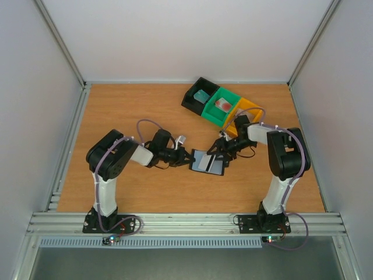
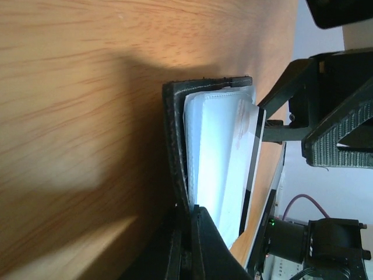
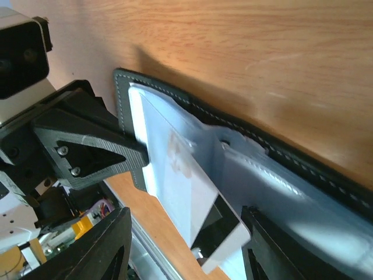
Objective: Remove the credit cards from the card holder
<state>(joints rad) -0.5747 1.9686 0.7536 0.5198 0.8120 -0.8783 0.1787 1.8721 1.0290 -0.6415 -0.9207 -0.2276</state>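
Observation:
The card holder (image 1: 208, 161) lies open on the table, a black wallet with pale blue-grey pockets (image 3: 280, 192). My left gripper (image 1: 185, 157) is shut on its left black edge (image 2: 175, 151), fingers pinched together (image 2: 191, 233). A whitish card (image 3: 192, 192) with a dark stripe sticks partly out of a pocket; it also shows in the left wrist view (image 2: 242, 151). My right gripper (image 3: 186, 219) is open, its fingers either side of that card's free end, over the wallet's right side (image 1: 224, 151). A teal card (image 1: 202, 95) and a red card (image 1: 222, 105) lie in trays.
Three joined trays stand at the back right: black (image 1: 192, 100), green (image 1: 228, 96) and orange (image 1: 249, 107). The right arm's elbow (image 1: 285, 153) stands close to the orange tray. Grey walls enclose the table and an aluminium rail (image 1: 186, 223) runs along the front edge.

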